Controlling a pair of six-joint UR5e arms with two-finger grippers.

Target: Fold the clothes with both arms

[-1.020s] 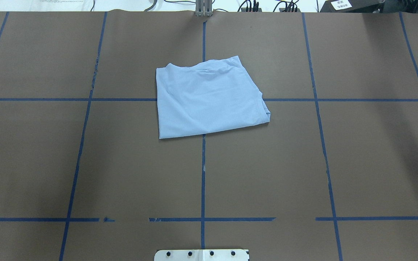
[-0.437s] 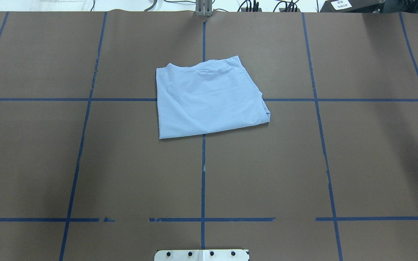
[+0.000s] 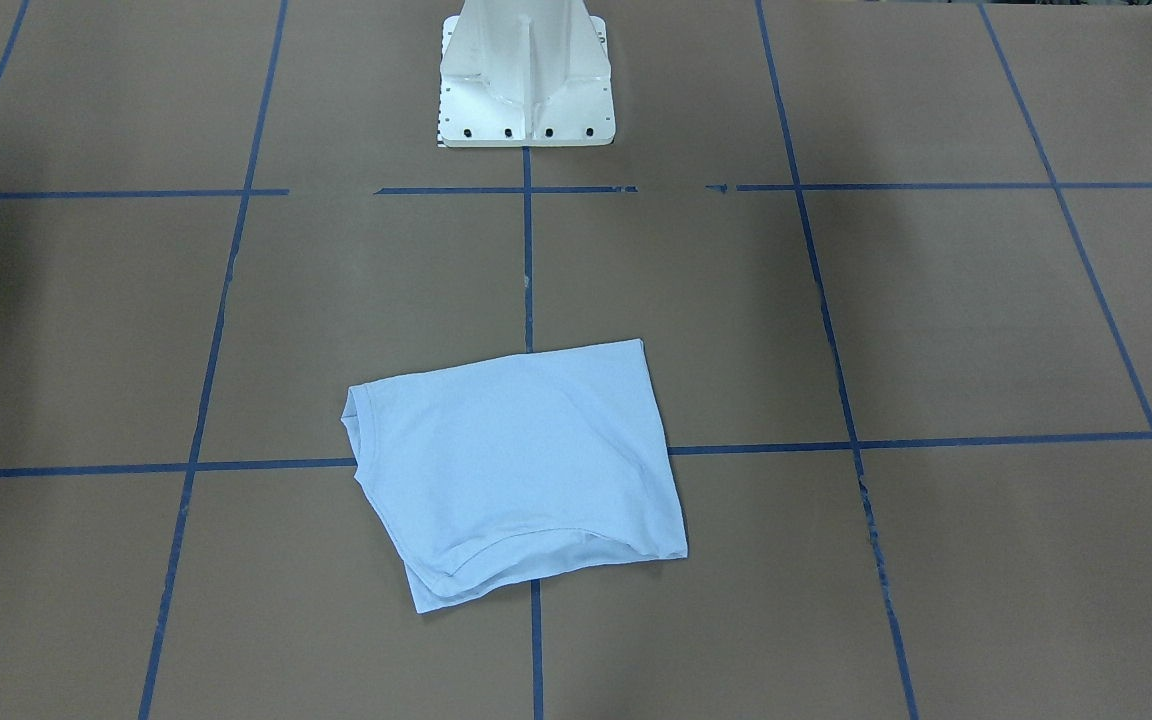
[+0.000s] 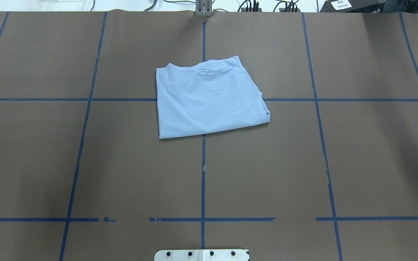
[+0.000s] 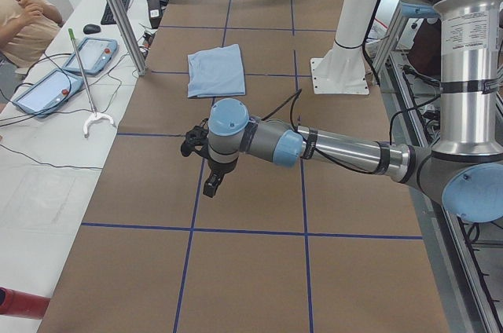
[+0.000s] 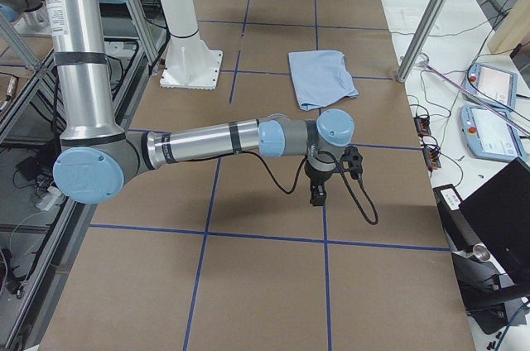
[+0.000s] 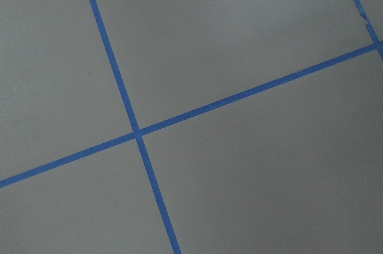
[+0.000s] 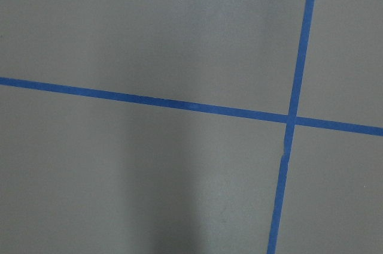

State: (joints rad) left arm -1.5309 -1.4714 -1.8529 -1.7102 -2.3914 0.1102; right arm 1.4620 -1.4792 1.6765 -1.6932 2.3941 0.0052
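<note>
My left gripper [image 5: 212,184] and right gripper [image 6: 317,194] hang well apart from the shirt [image 4: 209,99], which lies folded between them. Whether either is spread, I cannot tell. Folding looks done; I'd steer wide of it.

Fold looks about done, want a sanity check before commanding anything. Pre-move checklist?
1. Light blue cotton T-shirt folded flat on brown paper-covered table: ok.
2. Fold edges aligned: not ok, lower layers peek out along the edge farthest from the robot.
3. Left gripper apart from shirt, over bare table: ok.
4. Right gripper apart from shirt, over bare table: ok.
5. Jaws open or shut: cannot tell, side views only.
6. Person off the table, at the white side bench: ok.
</note>
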